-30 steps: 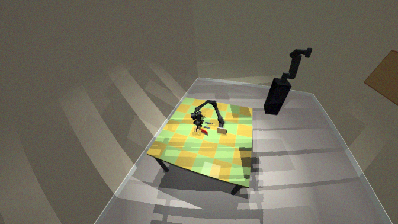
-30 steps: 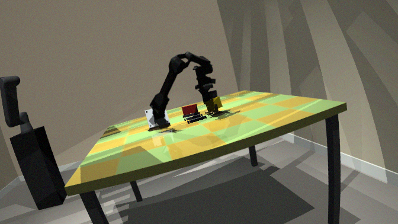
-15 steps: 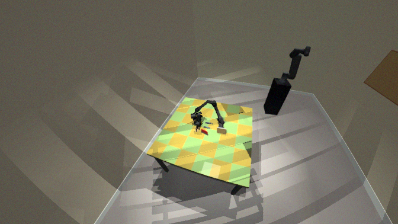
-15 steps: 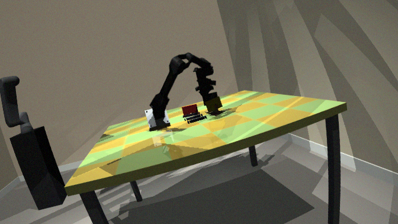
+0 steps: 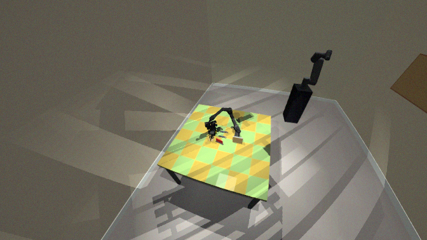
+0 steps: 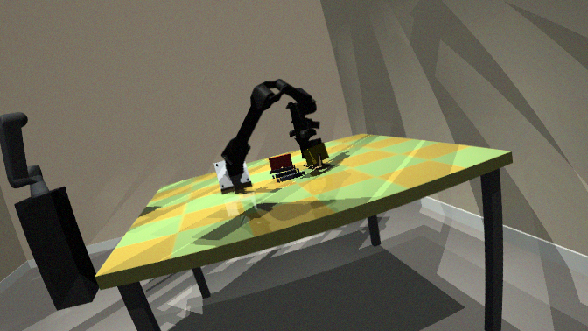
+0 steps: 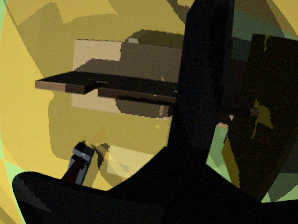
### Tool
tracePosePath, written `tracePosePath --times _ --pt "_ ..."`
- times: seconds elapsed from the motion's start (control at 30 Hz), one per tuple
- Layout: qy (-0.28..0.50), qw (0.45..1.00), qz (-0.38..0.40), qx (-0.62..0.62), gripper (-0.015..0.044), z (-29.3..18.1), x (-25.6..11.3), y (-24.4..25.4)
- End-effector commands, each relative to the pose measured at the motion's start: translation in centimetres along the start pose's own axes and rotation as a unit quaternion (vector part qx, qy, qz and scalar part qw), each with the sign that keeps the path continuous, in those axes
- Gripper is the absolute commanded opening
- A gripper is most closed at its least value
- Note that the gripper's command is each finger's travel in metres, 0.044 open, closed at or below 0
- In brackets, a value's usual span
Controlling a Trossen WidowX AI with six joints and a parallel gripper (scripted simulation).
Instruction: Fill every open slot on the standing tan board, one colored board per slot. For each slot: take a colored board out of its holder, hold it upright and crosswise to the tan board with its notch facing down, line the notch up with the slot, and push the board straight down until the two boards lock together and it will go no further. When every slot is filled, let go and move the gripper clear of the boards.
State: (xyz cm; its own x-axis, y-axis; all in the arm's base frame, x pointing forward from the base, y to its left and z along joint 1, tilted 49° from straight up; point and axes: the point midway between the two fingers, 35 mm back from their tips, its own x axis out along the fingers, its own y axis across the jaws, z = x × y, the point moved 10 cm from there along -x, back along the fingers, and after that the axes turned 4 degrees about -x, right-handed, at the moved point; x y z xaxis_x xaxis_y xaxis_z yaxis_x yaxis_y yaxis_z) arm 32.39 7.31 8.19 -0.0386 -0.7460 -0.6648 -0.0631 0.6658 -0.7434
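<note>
Gripper beside 1 yellow board. 1 red board upright. Tan board: 1 slot visible, open.

Claw at the end of the black arm, low over the checkered table. Red board just beside claw, dark holders near it on that same side. Pale block at arm's foot, farther from claw than red board.
</note>
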Motion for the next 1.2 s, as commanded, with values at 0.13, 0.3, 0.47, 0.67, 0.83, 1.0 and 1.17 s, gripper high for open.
tracePosePath --times 0.13,0.3,0.47,0.67,0.83,1.0,1.17 --pt "-0.001 1.0 -0.003 -0.002 0.0 0.0 0.6 0.0" --pt "-0.001 1.0 -0.003 -0.002 0.0 0.0 0.9 0.0" --pt "-0.001 1.0 -0.003 -0.002 0.0 0.0 1.3 0.0" --pt "-0.001 1.0 -0.003 -0.002 0.0 0.0 1.7 0.0" --pt "-0.001 1.0 -0.003 -0.002 0.0 0.0 2.0 0.0" --pt "-0.001 1.0 -0.003 -0.002 0.0 0.0 2.3 0.0" --pt "0.0 1.0 -0.001 0.0 0.0 0.0 2.1 0.0"
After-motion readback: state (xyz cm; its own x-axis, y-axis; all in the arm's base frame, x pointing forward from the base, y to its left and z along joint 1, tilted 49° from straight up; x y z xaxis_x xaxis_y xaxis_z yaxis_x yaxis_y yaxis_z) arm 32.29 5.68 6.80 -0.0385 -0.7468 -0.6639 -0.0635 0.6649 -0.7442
